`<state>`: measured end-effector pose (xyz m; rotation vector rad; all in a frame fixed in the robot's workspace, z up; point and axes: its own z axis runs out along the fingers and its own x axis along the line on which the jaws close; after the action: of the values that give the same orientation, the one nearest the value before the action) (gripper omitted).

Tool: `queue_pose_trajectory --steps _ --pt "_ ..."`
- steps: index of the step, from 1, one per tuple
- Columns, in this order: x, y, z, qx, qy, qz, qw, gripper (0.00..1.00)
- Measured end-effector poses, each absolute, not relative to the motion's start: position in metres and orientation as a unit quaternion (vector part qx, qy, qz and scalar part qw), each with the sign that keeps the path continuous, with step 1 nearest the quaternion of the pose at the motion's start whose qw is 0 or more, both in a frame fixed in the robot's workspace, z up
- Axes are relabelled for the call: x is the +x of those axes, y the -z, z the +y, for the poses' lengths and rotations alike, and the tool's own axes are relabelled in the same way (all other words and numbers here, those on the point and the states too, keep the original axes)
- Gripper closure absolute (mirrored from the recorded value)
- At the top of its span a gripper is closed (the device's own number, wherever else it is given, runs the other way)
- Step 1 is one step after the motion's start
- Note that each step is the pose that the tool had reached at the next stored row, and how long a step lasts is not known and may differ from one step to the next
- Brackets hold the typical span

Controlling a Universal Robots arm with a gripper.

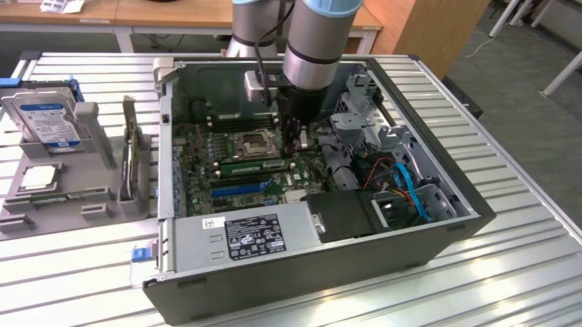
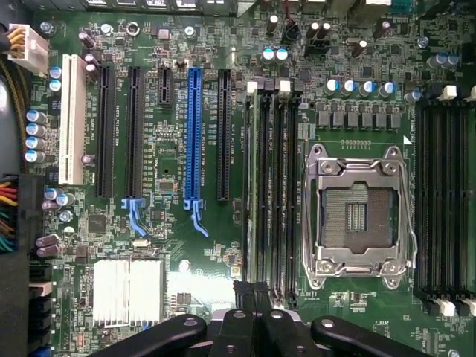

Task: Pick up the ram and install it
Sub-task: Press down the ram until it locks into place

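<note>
Ram (image 1: 257, 165) seated on motherboard (image 2: 186, 245); label text unreadable.

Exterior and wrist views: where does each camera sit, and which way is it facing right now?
Exterior view: raised, off the arm, looking down at the open computer case on the slatted table; the arm reaches into it, gripper over the motherboard.
Wrist view: on the wrist, looking straight at the motherboard; the shut gripper at the picture's edge.
Shared: CPU socket, the ram in its slot.
</note>
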<state>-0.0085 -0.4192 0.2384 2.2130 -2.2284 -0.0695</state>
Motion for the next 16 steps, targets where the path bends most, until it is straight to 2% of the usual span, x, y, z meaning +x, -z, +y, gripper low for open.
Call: queue_pose_trajectory --steps 16 --pt "-0.0012 -0.2379 -0.4192 0.704 0.022 -0.709 0.000 0.90"
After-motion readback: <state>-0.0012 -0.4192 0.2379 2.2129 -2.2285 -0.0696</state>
